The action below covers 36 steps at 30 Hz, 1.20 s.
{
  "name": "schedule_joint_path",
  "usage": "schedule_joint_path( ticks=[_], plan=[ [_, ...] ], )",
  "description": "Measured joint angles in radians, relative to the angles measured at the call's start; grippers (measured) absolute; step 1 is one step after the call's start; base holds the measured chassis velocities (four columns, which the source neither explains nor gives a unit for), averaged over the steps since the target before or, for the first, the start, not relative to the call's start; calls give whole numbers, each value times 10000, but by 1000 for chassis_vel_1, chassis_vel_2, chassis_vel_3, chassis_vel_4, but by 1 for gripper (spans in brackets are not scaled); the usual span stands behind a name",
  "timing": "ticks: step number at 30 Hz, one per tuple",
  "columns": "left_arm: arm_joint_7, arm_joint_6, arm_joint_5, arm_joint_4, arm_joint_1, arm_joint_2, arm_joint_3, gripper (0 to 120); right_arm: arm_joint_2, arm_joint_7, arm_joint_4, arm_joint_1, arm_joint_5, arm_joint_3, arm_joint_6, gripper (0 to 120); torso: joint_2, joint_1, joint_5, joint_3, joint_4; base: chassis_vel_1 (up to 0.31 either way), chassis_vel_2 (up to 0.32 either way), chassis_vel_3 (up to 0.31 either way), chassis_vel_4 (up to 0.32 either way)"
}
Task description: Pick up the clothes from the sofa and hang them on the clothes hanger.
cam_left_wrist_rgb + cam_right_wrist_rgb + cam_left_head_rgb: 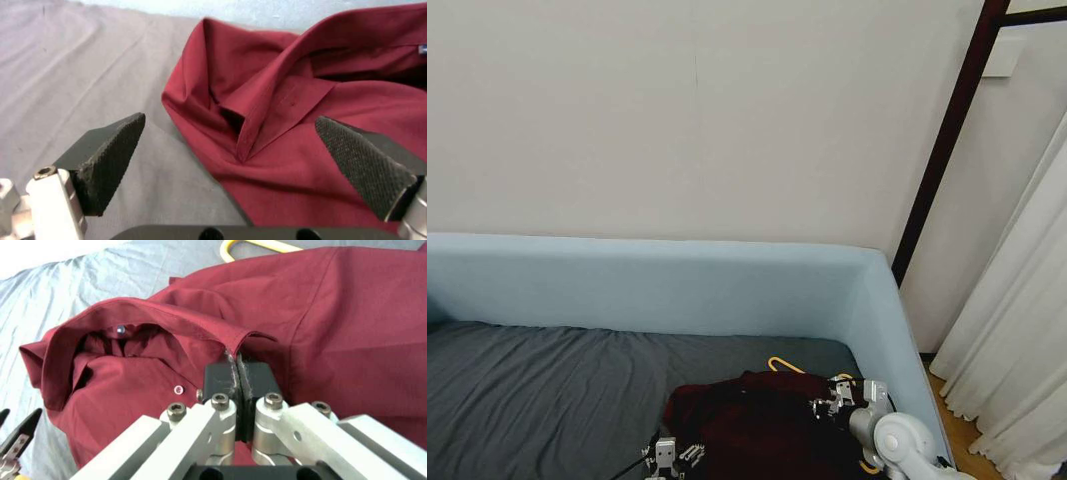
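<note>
My right gripper [237,371] has its fingers clenched on a fold of the red shirt [333,305] by the collar, a firm edge to lift from. The shirt lies crumpled at the right end of the sofa [677,290], partly over a yellow hanger [257,245]. My left gripper [229,122] hovers over the shirt's left edge, fingers spread wide, likely for a second hold.

One dark red fabric shirt [747,420] lower centre, one yellow curved hanger [273,245], one pale blue upholstered sofa [677,285], one dark brown post [948,130] upper right, two claws, left claw [230,121], right claw [238,374]
</note>
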Motion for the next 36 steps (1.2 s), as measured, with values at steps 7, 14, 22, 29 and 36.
schedule_joint_path(
  ticks=[7, 14, 22, 29, 36],
  plan=[
    [353, -319, -103, 707, -445, -340, -15, 98, 6, -20, -10, -9, 0, -9, -80, 0, 0, 0, 0, 0, 0, 0, 0, 0, 0],
    [435, -336, -1, 1157, -899, -534, 168, 95, -7, -25, -22, -39, -13, 9, -147, 0, 0, 0, -1, -1, -1, 0, 0, 0, 0],
    [478, -286, -97, 1583, -1191, -791, 302, 69, -88, 15, 76, -53, 84, 24, -209, 0, 0, 0, -1, -1, 0, 0, 0, 0, 0],
    [374, -86, -299, 1587, -1126, -936, 272, 42, -108, 29, -38, 15, 96, 14, -206, 0, 0, 0, -1, -1, 0, 0, 0, 0, 0],
    [385, -96, -299, 1802, -1155, -943, 222, 18, -97, 43, -43, 34, 105, -5, -183, 0, 0, 0, -1, -1, 0, 0, 0, 0, 0]
  ],
)
